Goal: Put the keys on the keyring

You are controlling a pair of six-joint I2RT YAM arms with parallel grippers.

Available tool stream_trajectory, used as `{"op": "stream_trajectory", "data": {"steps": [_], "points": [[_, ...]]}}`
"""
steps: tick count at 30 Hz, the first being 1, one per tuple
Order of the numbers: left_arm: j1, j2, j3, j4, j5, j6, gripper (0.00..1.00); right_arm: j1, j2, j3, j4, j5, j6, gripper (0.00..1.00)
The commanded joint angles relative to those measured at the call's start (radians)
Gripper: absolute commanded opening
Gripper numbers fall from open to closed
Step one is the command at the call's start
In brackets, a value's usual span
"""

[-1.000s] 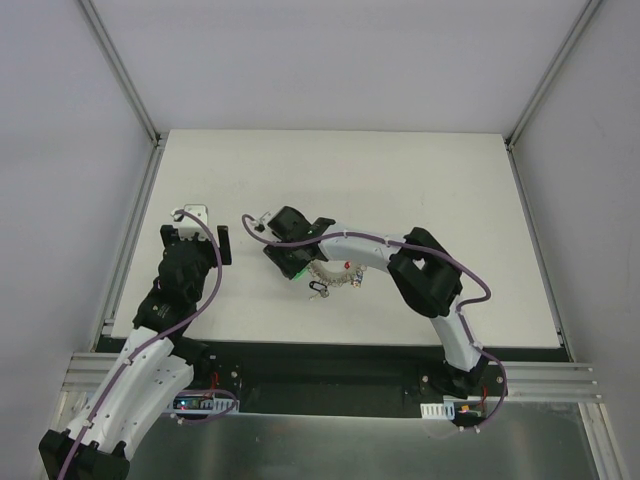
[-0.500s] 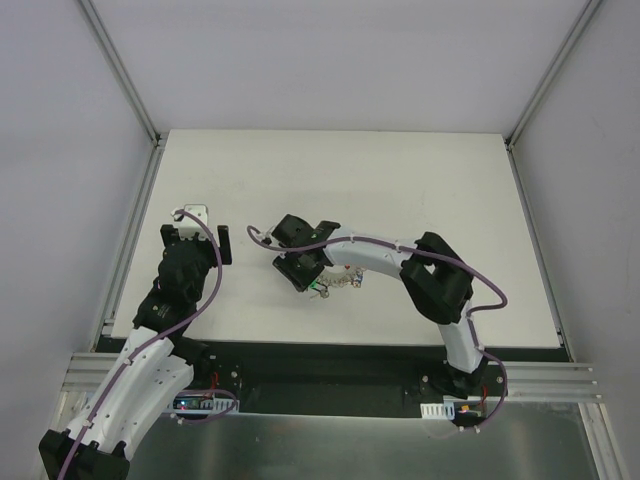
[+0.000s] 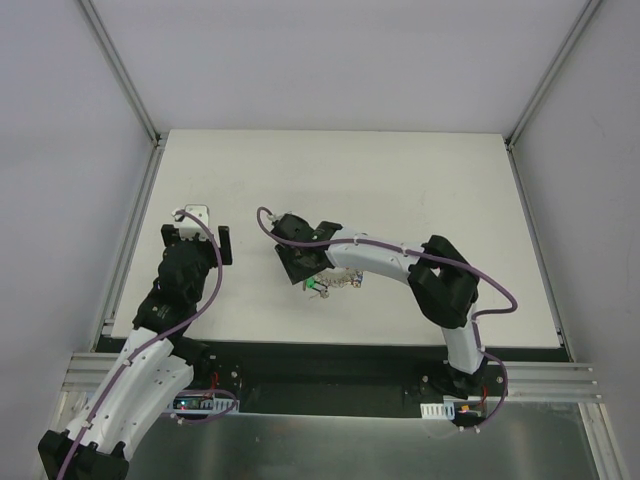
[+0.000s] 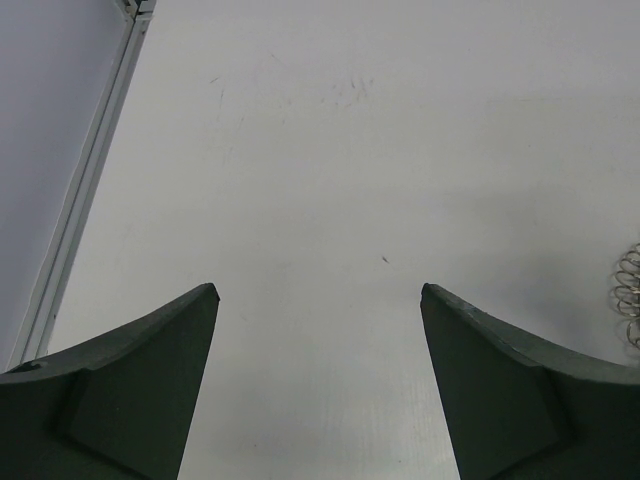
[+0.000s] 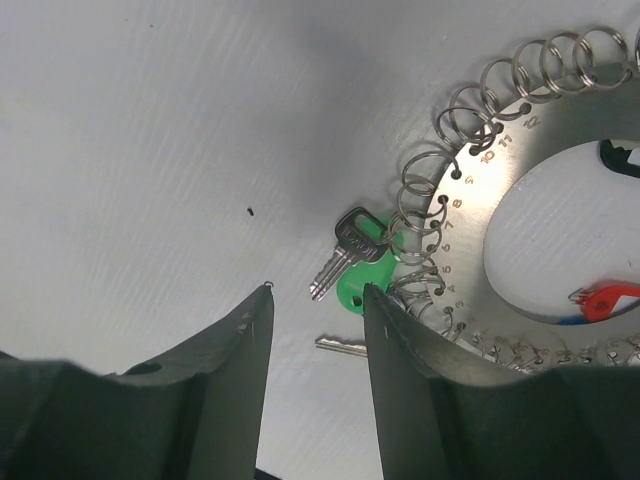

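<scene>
The keyring (image 5: 535,180) is a wide silvery numbered metal ring with several small split rings along its rim, lying flat on the white table; it also shows in the top view (image 3: 338,281). A silver key with a green tag (image 5: 358,262) hangs from one split ring at its left rim. A second silver key blade (image 5: 342,346) pokes out beside my right finger. A red tag (image 5: 608,297) and a bit of blue lie inside the ring. My right gripper (image 5: 318,290) is open and empty, just above the green-tagged key. My left gripper (image 4: 317,292) is open and empty over bare table.
The table's left edge rail (image 4: 85,180) runs beside my left gripper. A few split rings (image 4: 628,290) show at the right edge of the left wrist view. The left arm (image 3: 185,270) rests near the table's left side.
My right gripper has moved a little right and nearer along the table, closer to the keyring's left rim. The left arm has not moved.
</scene>
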Motion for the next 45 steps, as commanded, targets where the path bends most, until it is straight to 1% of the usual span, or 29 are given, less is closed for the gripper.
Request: {"op": "stream_trajectory", "data": {"steps": [1,6,11,24,26,27,29,30,32,33,40,45], "points": [[-0.018,-0.013,-0.007,0.041,0.005,0.019,0.82,0.007,0.038,0.012,0.014,0.078,0.071,0.43],[-0.022,-0.018,-0.007,0.039,0.006,0.019,0.82,0.005,0.074,0.029,0.005,0.087,0.075,0.43],[-0.027,-0.021,-0.009,0.041,0.008,0.019,0.83,0.005,0.074,0.018,-0.023,0.144,0.072,0.43],[-0.028,-0.023,-0.01,0.041,0.019,0.019,0.82,0.003,0.066,0.008,-0.024,0.159,0.068,0.42],[-0.03,-0.021,-0.01,0.041,0.022,0.021,0.82,-0.004,0.072,0.001,-0.017,0.124,0.069,0.39],[-0.03,-0.021,-0.01,0.041,0.023,0.019,0.82,-0.007,0.074,-0.003,-0.013,0.119,0.068,0.36],[-0.03,-0.023,-0.01,0.041,0.022,0.021,0.82,-0.007,0.078,-0.012,-0.007,0.11,0.065,0.34],[-0.03,-0.024,-0.012,0.041,0.022,0.021,0.82,-0.007,0.08,-0.014,-0.006,0.107,0.06,0.29],[-0.03,-0.023,-0.012,0.039,0.023,0.021,0.82,-0.006,0.083,-0.017,-0.006,0.107,0.054,0.23],[-0.03,-0.021,-0.012,0.041,0.025,0.021,0.82,-0.007,0.081,-0.017,-0.007,0.107,0.048,0.18],[-0.03,-0.02,-0.012,0.041,0.029,0.024,0.82,-0.007,0.039,-0.041,-0.052,0.064,0.013,0.02],[-0.03,-0.018,-0.012,0.041,0.034,0.022,0.82,-0.02,0.005,-0.049,-0.076,0.032,-0.01,0.01]]}}
